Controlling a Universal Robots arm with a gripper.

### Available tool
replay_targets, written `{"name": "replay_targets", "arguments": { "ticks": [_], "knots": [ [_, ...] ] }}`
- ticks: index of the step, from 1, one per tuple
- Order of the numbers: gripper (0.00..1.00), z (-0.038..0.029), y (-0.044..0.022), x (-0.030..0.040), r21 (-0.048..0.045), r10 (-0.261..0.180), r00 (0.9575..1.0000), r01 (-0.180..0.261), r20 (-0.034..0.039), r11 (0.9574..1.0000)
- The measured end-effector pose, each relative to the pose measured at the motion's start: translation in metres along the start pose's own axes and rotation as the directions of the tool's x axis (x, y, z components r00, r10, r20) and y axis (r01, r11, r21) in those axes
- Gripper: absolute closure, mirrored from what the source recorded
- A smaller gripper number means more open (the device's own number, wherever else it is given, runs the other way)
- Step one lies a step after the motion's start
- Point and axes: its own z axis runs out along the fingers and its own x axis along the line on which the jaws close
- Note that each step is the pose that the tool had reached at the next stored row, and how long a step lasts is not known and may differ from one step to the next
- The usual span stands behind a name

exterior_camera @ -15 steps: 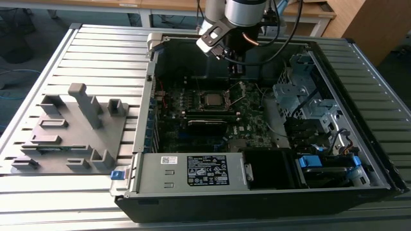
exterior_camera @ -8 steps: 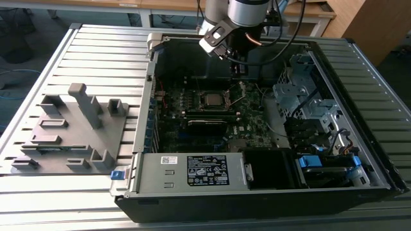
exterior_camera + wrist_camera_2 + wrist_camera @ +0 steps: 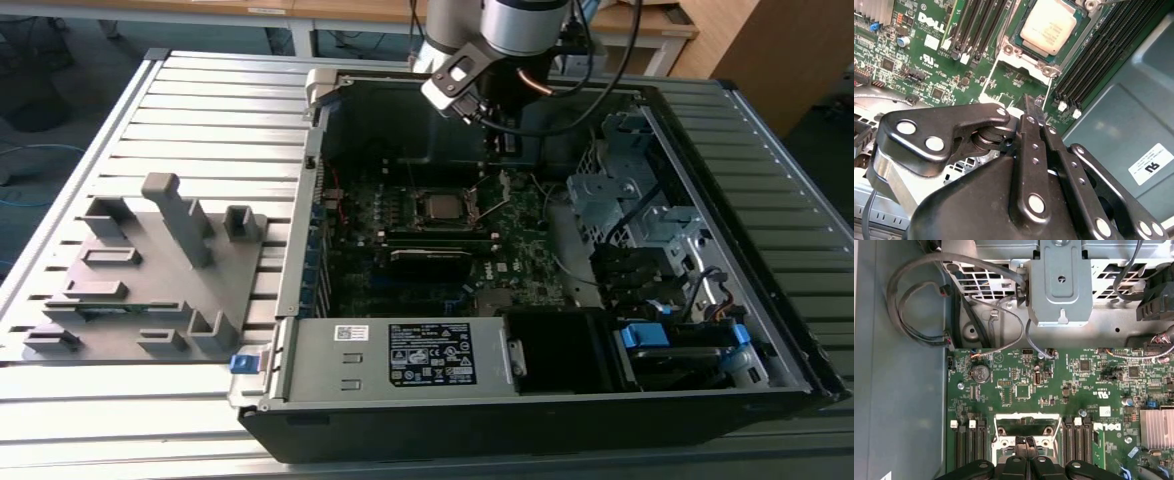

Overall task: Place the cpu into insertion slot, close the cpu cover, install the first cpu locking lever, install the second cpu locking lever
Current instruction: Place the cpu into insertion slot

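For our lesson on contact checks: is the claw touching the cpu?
Apart. In the second wrist view the shut claw ends short of the cpu, with green motherboard showing between them.

We see the gripper (image 3: 1026, 441) with its 2 black fingers (image 3: 1021, 448) pressed together over the green motherboard (image 3: 1054, 390), between 2 banks of black memory slots (image 3: 970, 447). A coin battery (image 3: 980, 373) sits on the board near looping grey cables (image 3: 914, 315).

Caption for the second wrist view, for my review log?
Shut gripper poised beside the raised, open cover, with the cpu seated in the slot beyond.
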Motion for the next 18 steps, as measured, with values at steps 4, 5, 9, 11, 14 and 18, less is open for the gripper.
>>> {"name": "replay_targets", "arguments": {
  "ticks": [4,5,9,11,14,18],
  "knots": [
    [0.9,0.0002,0.0031,0.0002,0.0,0.0,1.0,0.0,-0.0001,1.0],
    [0.9,0.0003,0.0038,0.0002,0.0,0.0,1.0,0.0,0.0,1.0],
    [0.9,0.0005,0.0065,0.0003,0.0,0.0,1.0,0.0,0.0,1.0],
    [0.9,0.0005,0.0075,0.0004,0.0,0.0,1.0,0.0,0.0001,1.0],
    [0.9,0.0006,0.0086,0.0004,0.0,0.0,1.0,0.0,0.0,1.0],
    [0.9,0.0006,0.0088,0.0004,0.0,0.0,1.0,0.0,0.0,1.0]
  ]
}}
